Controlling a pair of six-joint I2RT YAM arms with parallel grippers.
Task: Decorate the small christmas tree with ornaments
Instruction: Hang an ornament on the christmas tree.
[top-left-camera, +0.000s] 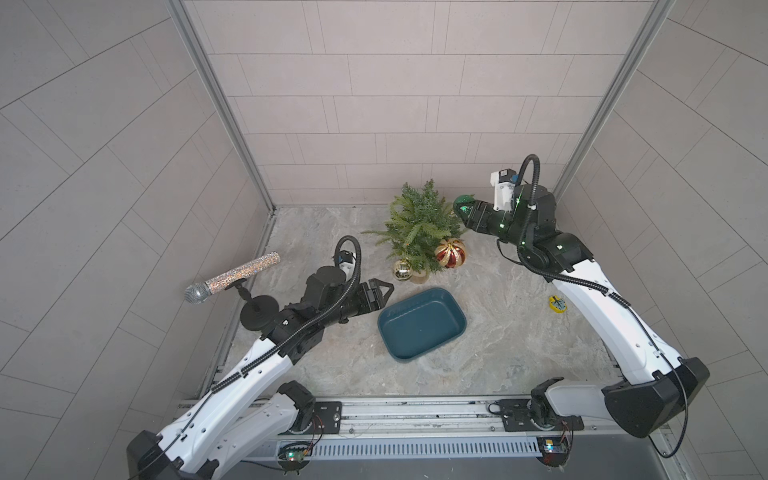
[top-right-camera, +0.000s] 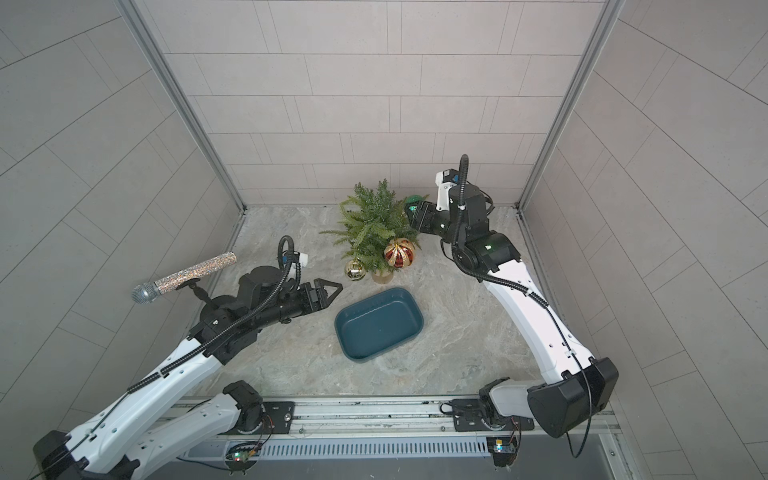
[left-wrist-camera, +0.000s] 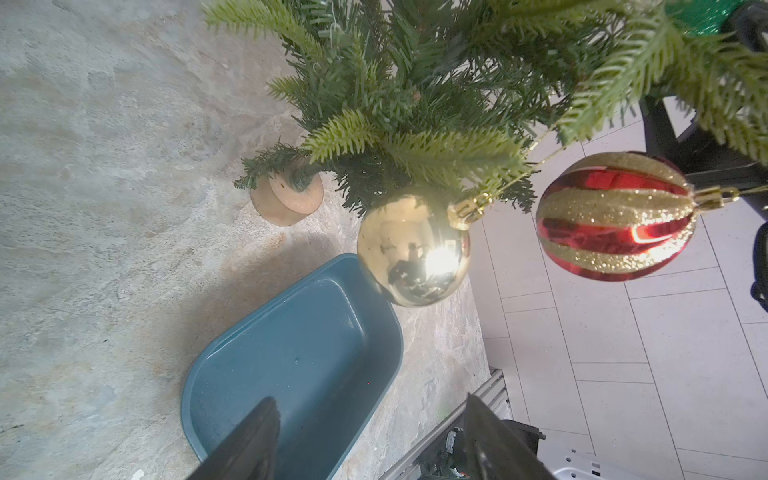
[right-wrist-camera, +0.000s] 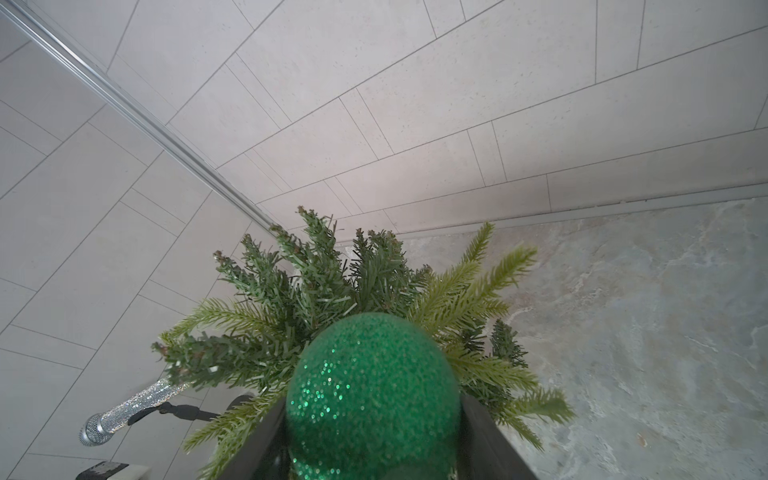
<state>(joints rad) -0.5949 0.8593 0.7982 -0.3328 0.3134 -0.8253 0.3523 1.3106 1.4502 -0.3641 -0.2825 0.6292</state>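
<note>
Green glitter ball (right-wrist-camera: 372, 395) sits clamped between the fingers of the right gripper (top-left-camera: 462, 211), right against the upper branches of the small christmas tree (top-left-camera: 419, 226) at the back of the stone table (top-left-camera: 519, 340). The right arm reaches forward, wrist bent inward. The gold ball (top-left-camera: 402, 269) and red-and-gold ball (top-left-camera: 450, 252) hang low on the tree. The left gripper (top-left-camera: 387, 291) hovers beside the blue tray (top-left-camera: 458, 328), jaws apart and empty, forearm low.
</note>
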